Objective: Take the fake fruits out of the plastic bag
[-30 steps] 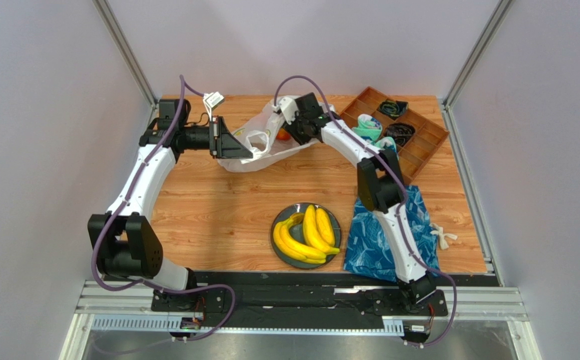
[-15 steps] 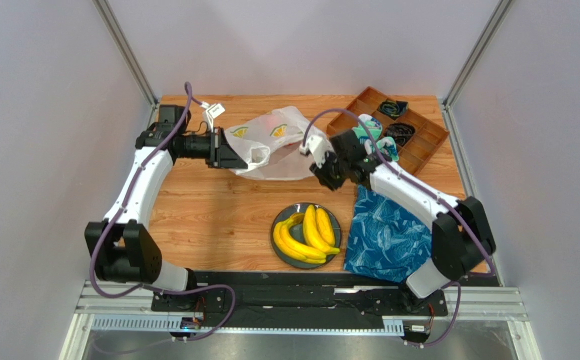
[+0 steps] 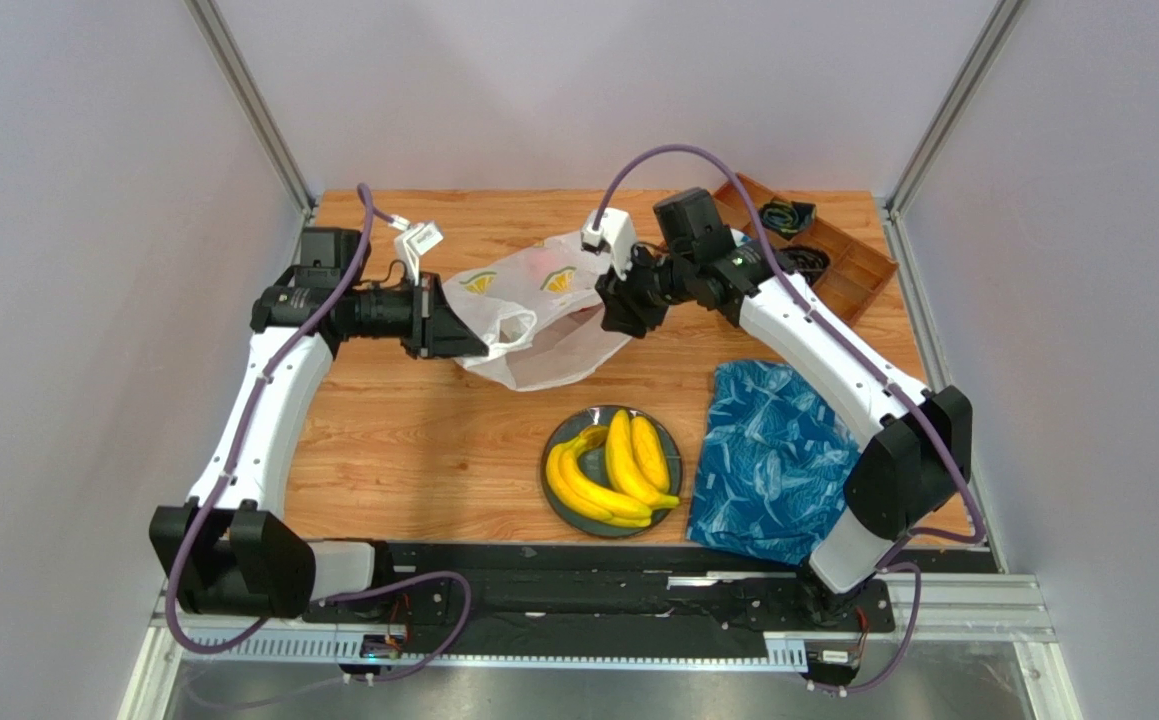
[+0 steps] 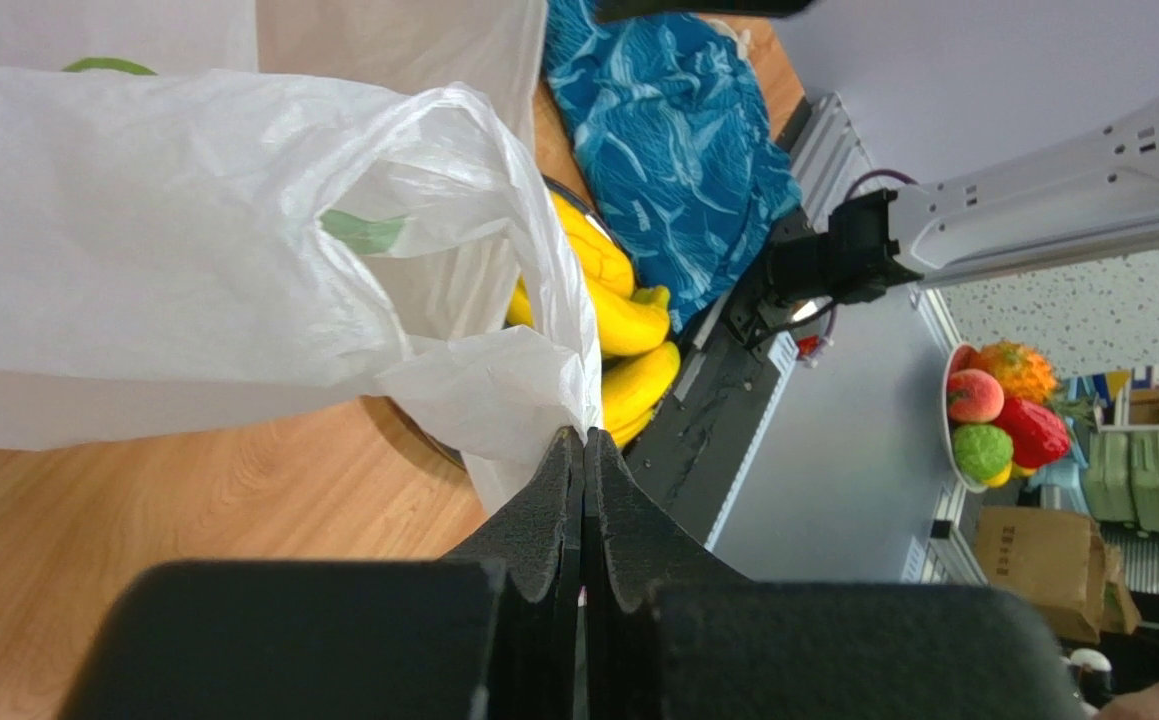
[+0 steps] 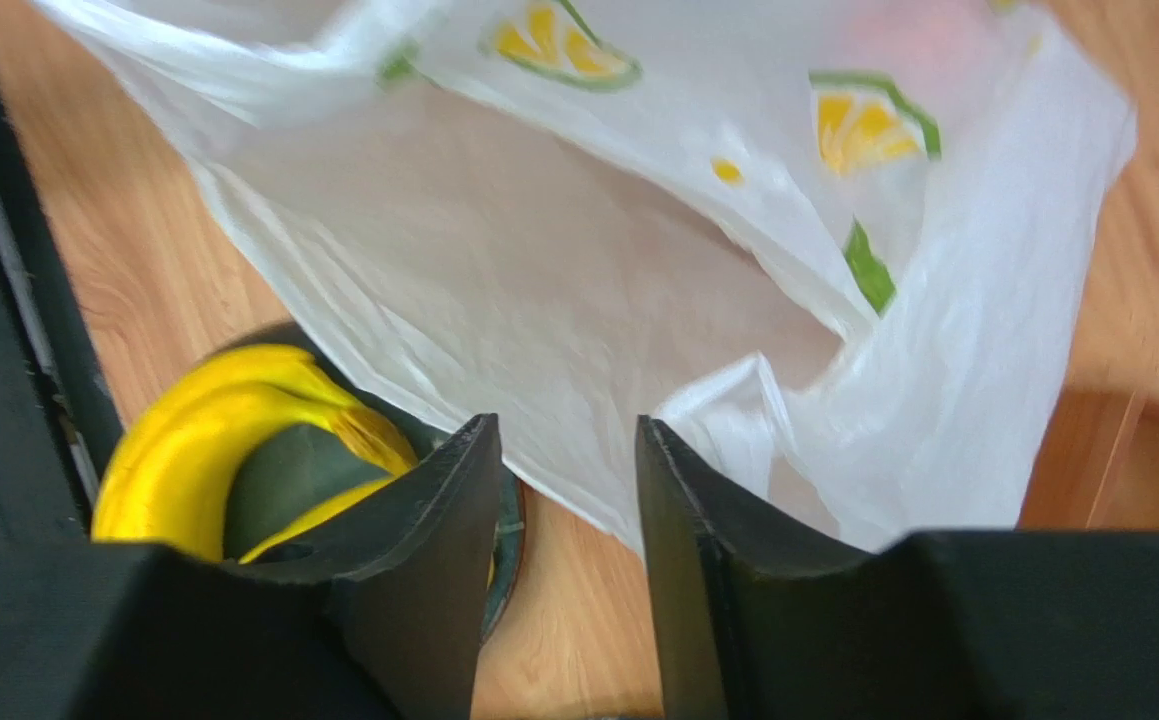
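A: Right, nearest first. Anything short of the claws?
B: A heap of bananas (image 3: 615, 468) on a plate (image 3: 590, 419), nearer the bases than either claw, already out of the bag (image 3: 540, 333). Just right of them, a blue cloth (image 3: 773, 458) flat on the table (image 3: 420, 428), below the right arm.
A: And the left claw (image 4: 582, 438)?
B: Clamped shut on the bag's edge, thin white plastic bunched at the very tips.
A: The right claw (image 5: 563, 426)?
B: Parted, nothing between the fingers (image 5: 428, 525). Hangs over the bag's other side, lemon print just beyond the tips, plate and bananas down to the left of them. Touching the plastic or not: cannot tell.
A: Any fruit inside?
B: Seemingly a reddish fruit (image 5: 901, 33), only a blur through the plastic, past the right claw's tips.
A: Farthest back?
B: A wooden tray (image 3: 859, 278) of compartments, behind the right claw, at the table's far right corner.
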{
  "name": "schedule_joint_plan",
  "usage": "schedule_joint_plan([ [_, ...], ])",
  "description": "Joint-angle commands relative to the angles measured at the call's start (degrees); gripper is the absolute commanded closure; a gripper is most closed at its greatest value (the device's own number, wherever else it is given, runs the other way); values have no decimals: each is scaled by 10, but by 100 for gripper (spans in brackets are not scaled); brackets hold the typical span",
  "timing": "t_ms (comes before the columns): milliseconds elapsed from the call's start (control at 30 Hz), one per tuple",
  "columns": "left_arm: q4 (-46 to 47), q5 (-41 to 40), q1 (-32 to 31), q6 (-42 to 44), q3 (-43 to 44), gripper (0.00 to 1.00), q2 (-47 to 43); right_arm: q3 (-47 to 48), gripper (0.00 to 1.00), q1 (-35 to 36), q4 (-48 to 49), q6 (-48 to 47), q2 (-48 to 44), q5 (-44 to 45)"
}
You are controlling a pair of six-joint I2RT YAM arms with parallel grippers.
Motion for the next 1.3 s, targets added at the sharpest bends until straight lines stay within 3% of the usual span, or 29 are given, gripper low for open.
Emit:
schedule_joint_plan([
  [0,17,-1,-1,3,50,100,17,65,44,9,-42,-1,6,-105],
  [100,19,2,-1,1,48,100,18,50,35,15,-12,9,20,-107],
  [133,20,3,-1,2,45,100,18,47,29,28,7,9,28,-55],
  [167,20,2,-1,2,44,100,19,48,0,37,18,8,37,-11],
  [233,19,-6,-1,2,49,100,17,55,0,53,51,3,60,110],
  [300,16,-18,-1,2,57,100,18,62,0,53,79,2,68,168],
  [333,10,-25,-1,3,69,84,20,62,0,53,103,-13,78,218],
  [433,9,-50,-1,1,92,61,30,86,0,51,105,-46,126,299],
  [600,28,-121,21,-56,112,45,47,151,0,26,95,-41,193,321],
  [667,30,-170,47,-98,106,33,59,173,0,14,82,-37,217,318],
  [700,28,-206,64,-102,108,17,67,191,0,12,75,-34,224,315],
  [933,3,-329,75,-109,159,16,185,252,0,7,4,-39,302,306],
  [1067,6,-302,75,-131,177,16,241,281,2,7,-30,-17,318,278],
  [1267,24,-271,47,-170,155,21,291,252,5,6,-38,-11,314,267],
])
